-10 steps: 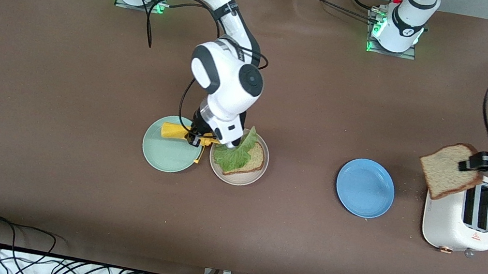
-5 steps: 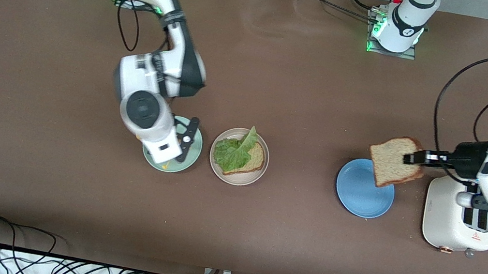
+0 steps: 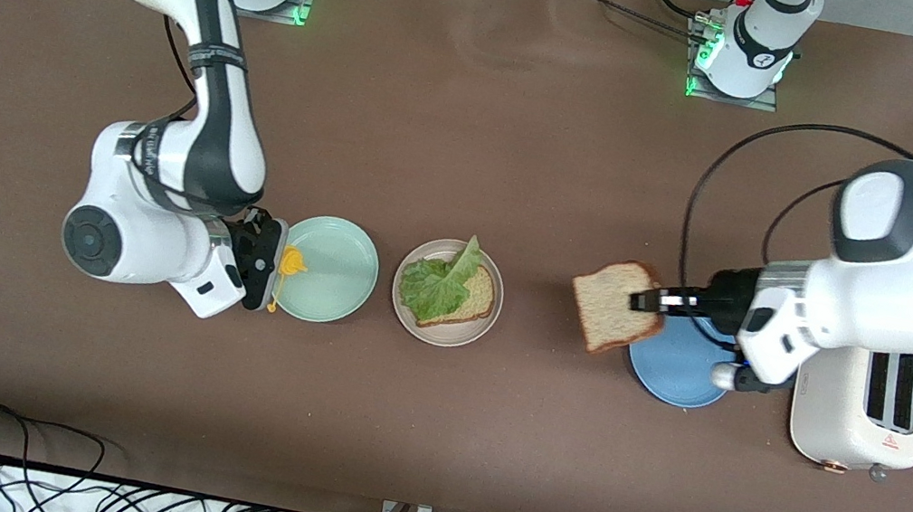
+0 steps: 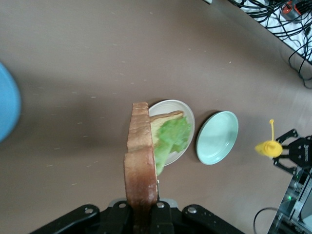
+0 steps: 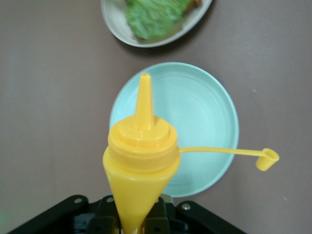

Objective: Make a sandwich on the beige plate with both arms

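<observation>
The beige plate point(image 3: 443, 338) holds one slice of brown bread point(image 3: 479, 299) with a green lettuce leaf point(image 3: 435, 286) lying on it. My left gripper point(image 3: 640, 301) is shut on a second bread slice point(image 3: 611, 306), held in the air over the table beside the blue plate point(image 3: 677, 369). In the left wrist view this slice point(image 4: 141, 161) stands edge-on in the gripper point(image 4: 144, 217), with the beige plate point(image 4: 189, 117) and lettuce point(image 4: 171, 139) ahead. My right gripper point(image 3: 270, 263) is shut on a yellow squeeze bottle point(image 3: 290, 263) at the mint green plate's point(image 3: 335, 273) edge.
A white toaster point(image 3: 843, 418) stands at the left arm's end, beside the blue plate. The bottle point(image 5: 141, 151), its cap point(image 5: 267, 159) hanging open on a strap, points over the mint green plate point(image 5: 204, 122). Cables run along the table's near edge.
The left arm has carried the bread slice from above the toaster past the blue plate toward the beige plate. The right arm has swung away from the beige plate with the yellow bottle.
</observation>
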Action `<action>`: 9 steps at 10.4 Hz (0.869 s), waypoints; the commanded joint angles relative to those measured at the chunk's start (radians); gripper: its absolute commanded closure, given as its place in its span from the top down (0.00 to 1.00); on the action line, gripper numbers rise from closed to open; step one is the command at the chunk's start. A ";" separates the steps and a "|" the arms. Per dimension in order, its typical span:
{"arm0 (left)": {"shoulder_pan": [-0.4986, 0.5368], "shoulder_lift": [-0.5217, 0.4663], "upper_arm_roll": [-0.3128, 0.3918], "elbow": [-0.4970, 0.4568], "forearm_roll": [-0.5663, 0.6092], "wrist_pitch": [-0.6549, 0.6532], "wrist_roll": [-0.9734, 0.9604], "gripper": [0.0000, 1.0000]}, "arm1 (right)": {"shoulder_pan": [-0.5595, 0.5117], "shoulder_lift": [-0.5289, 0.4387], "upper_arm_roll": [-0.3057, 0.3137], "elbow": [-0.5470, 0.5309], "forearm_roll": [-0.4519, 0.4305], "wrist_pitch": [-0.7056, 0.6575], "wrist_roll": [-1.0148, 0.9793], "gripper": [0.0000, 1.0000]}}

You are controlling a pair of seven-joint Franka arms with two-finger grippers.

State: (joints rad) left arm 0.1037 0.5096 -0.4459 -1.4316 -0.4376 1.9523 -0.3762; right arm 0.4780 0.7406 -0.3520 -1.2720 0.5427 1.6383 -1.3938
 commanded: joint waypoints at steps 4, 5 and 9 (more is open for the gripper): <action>-0.192 0.107 0.013 -0.036 -0.024 0.332 -0.173 0.00 | -0.133 0.022 0.019 -0.049 0.199 -0.109 -0.353 0.00; -0.228 0.128 0.016 -0.044 -0.024 0.399 -0.199 0.00 | -0.148 0.026 0.021 -0.050 0.204 -0.144 -0.379 0.00; -0.350 0.197 0.033 -0.053 0.062 0.500 -0.329 0.00 | -0.222 0.065 0.021 -0.104 0.313 -0.192 -0.594 0.00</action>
State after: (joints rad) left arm -0.2124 0.6981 -0.4275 -1.4896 -0.4227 2.4215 -0.6506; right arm 0.3000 0.7959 -0.3465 -1.3502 0.7950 1.4809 -1.9024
